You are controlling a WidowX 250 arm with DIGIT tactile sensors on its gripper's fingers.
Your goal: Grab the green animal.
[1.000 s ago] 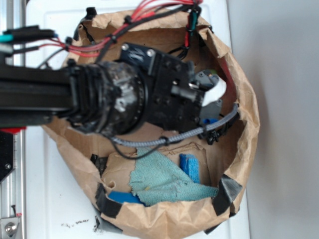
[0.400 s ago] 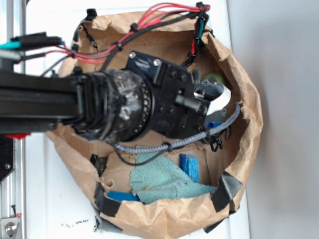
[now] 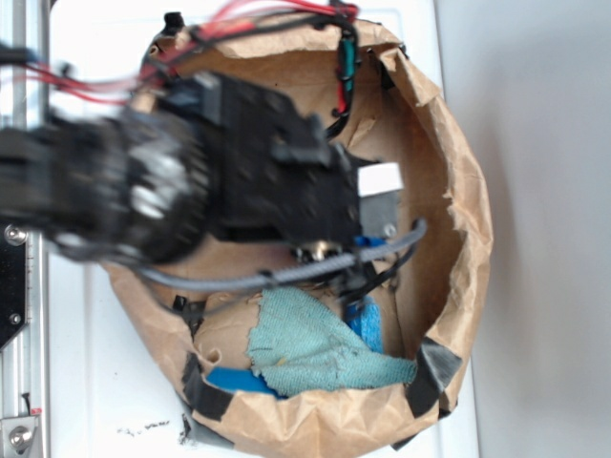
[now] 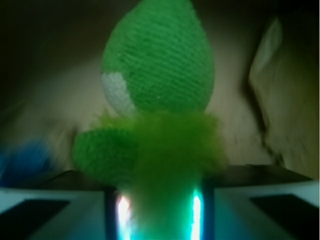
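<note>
1. green animal (image 4: 157, 100) is clamped between the gripper (image 4: 157, 215) fingers in the wrist view: its fuzzy yellow-green body fills the gap between them, and the darker knit head with its white patch stands out beyond the tips.
2. the gripper (image 3: 380, 196) has closed on the toy; a moment ago a bit of green showed beside the fingers in the exterior view, and now the toy is hidden there behind the arm.
3. the arm has swung toward the left and is motion-blurred, so the toy looks to be carried along with it.
4. i judge the grab as made; what remains is keeping the hold on soft fur.
5. around it, the paper bag (image 3: 468, 248) wall still rings the teal cloth (image 3: 305, 339) and blue sponge block (image 3: 365, 324), both unmoved.
</note>
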